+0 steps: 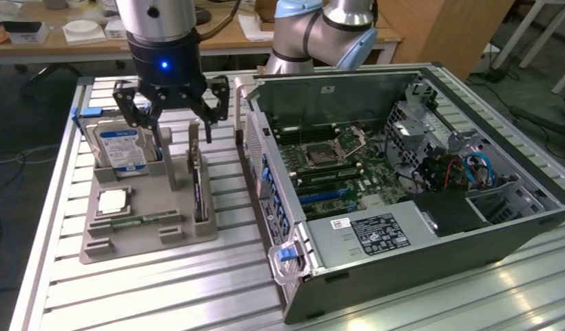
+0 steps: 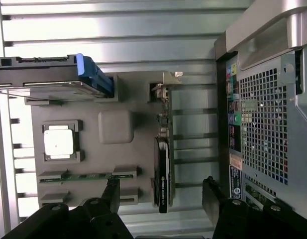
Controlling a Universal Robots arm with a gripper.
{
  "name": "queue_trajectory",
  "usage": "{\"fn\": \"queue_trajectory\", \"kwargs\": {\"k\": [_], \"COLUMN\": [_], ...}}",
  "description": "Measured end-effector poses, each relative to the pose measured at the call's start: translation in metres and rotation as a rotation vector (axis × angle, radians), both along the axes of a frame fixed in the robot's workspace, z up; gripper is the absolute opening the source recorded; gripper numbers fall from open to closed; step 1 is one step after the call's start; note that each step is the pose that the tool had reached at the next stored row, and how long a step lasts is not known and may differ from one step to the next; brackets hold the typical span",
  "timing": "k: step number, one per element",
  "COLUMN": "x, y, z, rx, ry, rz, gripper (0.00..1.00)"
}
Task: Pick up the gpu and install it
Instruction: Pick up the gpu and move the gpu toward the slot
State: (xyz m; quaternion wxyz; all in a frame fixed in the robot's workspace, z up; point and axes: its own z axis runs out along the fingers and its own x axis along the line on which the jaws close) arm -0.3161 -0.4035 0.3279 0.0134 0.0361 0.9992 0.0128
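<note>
Gripper (image 2: 160, 191) is spread wide, nothing in it, hanging right above the gpu (image 2: 163, 164); gpu's standing on edge in a slot of the grey holder tray (image 2: 138, 149), on the side nearest the open PC case (image 1: 430, 262); hard drive (image 1: 122, 145) stands upright across the tray; wooden desk (image 1: 218, 41) way back.

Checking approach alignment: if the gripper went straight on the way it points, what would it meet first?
Probably the gpu, standing on edge in the grey holder: the wrist view places it between the fingers of the open gripper, though depth is unclear.
</note>
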Motion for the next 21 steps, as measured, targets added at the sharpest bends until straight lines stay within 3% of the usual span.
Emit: {"fn": "queue_trajectory", "kwargs": {"k": [11, 21], "x": [0.003, 0.003], "y": [-0.002, -0.0118], "z": [-0.011, -0.0257], "rx": [0.0, 0.0], "ry": [-0.0032, -0.0061], "rz": [0.023, 0.037], "gripper": [0.76, 0.76]}}
